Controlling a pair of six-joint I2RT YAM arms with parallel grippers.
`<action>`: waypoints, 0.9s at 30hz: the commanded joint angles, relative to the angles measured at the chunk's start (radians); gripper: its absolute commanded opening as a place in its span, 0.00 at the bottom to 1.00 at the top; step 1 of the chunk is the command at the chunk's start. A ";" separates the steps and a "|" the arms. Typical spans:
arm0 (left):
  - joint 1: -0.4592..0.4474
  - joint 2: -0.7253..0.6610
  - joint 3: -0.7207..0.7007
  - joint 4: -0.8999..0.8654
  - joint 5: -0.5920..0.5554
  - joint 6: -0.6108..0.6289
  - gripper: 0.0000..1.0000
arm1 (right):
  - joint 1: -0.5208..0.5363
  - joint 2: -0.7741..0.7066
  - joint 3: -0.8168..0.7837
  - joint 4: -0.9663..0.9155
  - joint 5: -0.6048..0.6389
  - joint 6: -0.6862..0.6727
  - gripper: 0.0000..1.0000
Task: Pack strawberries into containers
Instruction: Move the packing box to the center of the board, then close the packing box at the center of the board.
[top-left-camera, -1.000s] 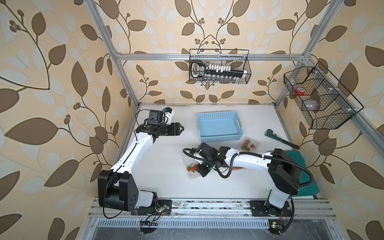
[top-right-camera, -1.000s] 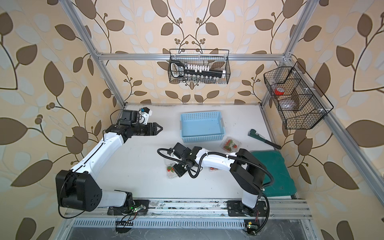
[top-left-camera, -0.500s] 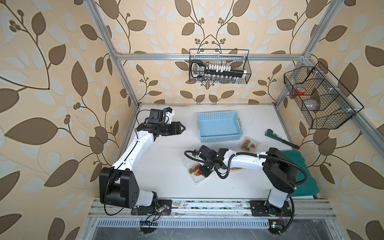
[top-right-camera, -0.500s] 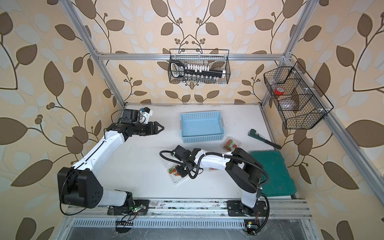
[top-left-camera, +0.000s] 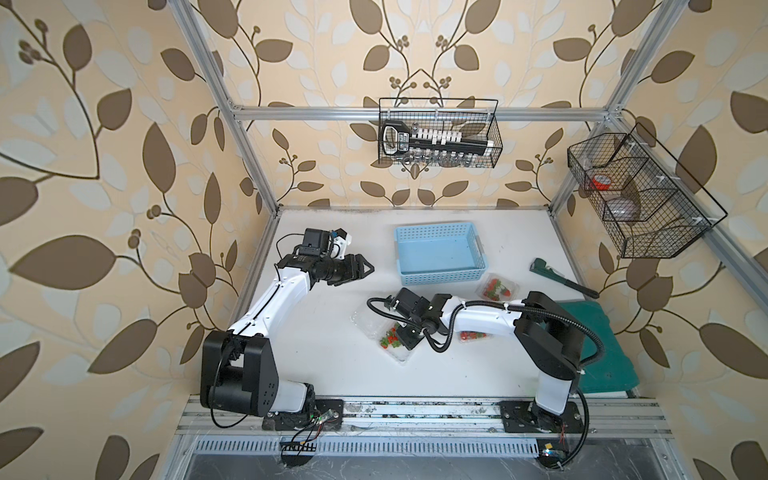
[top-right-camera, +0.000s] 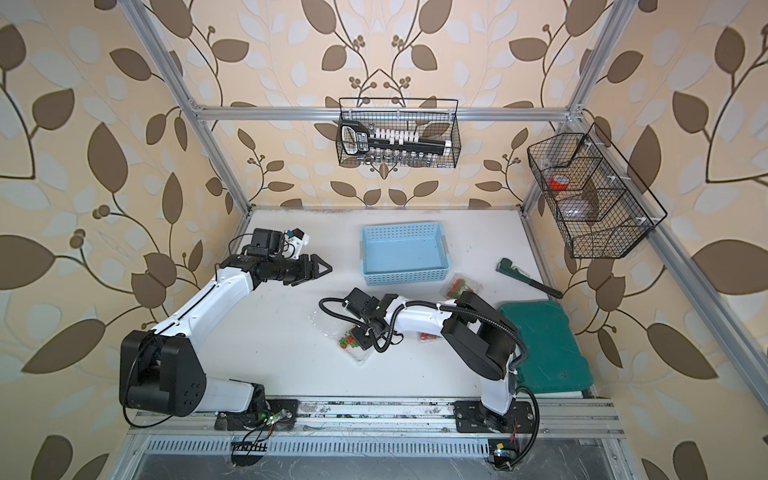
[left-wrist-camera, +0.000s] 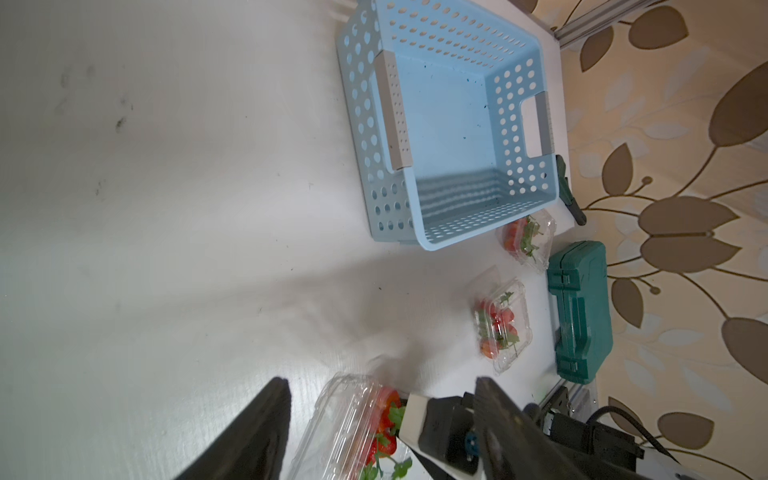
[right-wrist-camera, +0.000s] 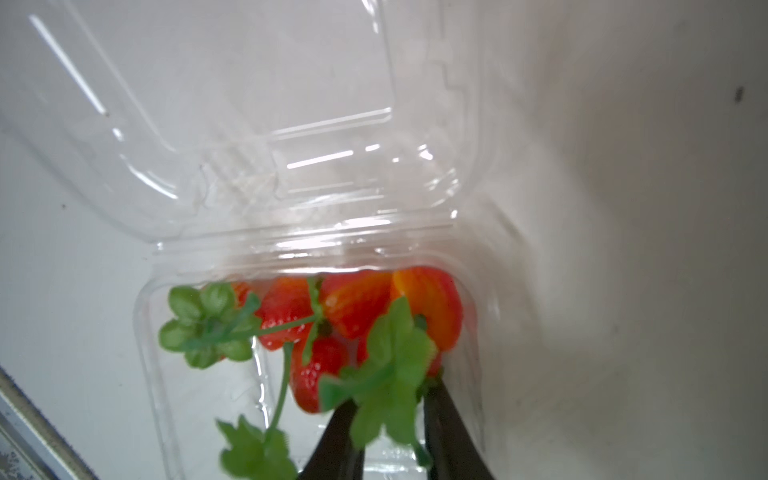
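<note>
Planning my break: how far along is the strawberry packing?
Done: two small clear plastic clamshell containers hold red strawberries and look closed; the light blue perforated basket is empty. In hand: the right gripper, jaws slightly apart, sits over a berry's leafy top in the third, open clamshell. Left: closing that lid; I see no loose berries.

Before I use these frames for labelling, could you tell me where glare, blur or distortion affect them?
Right wrist view: glare streaks on the open container's lid, and the nearest strawberry leaf is blurred. Left wrist view: the fingers are out of focus. In both top views the light is even and the blue basket sharp.
</note>
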 joint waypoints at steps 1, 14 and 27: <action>0.003 -0.057 -0.023 0.019 -0.004 -0.027 0.71 | -0.024 0.036 0.029 0.000 0.027 -0.017 0.25; 0.027 -0.073 -0.075 0.053 -0.028 -0.059 0.71 | -0.095 0.027 0.062 0.013 0.025 -0.085 0.29; 0.027 -0.082 -0.122 0.133 -0.081 -0.123 0.70 | -0.126 -0.153 0.036 -0.041 0.018 -0.073 0.38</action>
